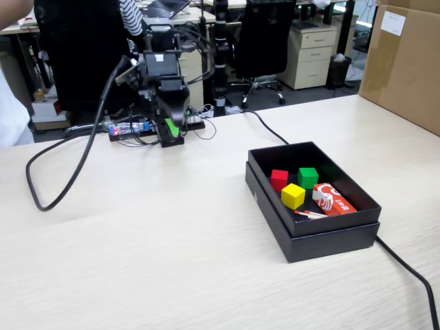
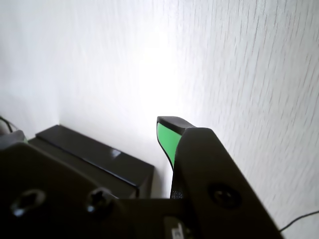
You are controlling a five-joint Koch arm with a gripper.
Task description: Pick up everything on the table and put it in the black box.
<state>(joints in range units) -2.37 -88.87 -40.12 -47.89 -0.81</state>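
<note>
The black box (image 1: 328,240) stands on the table (image 1: 158,254) at the right of the fixed view. Inside it lie the red cube (image 1: 278,179), the green cube (image 1: 308,177) and the yellow cube (image 1: 293,196), close together. My gripper (image 1: 172,133) hangs folded at the arm's base at the back left, far from the box and pointing down at the table. In the wrist view only one green-padded fingertip (image 2: 167,137) of the gripper (image 2: 163,133) shows over bare tabletop, with nothing held. A black slab (image 2: 99,154) lies beside it.
An orange-red and white packet (image 1: 335,199) and thin red-tipped sticks (image 1: 309,214) also lie in the box. A brown carton (image 1: 405,62) stands at the back right. Black cables loop at the left (image 1: 58,196) and run off the front right (image 1: 409,271).
</note>
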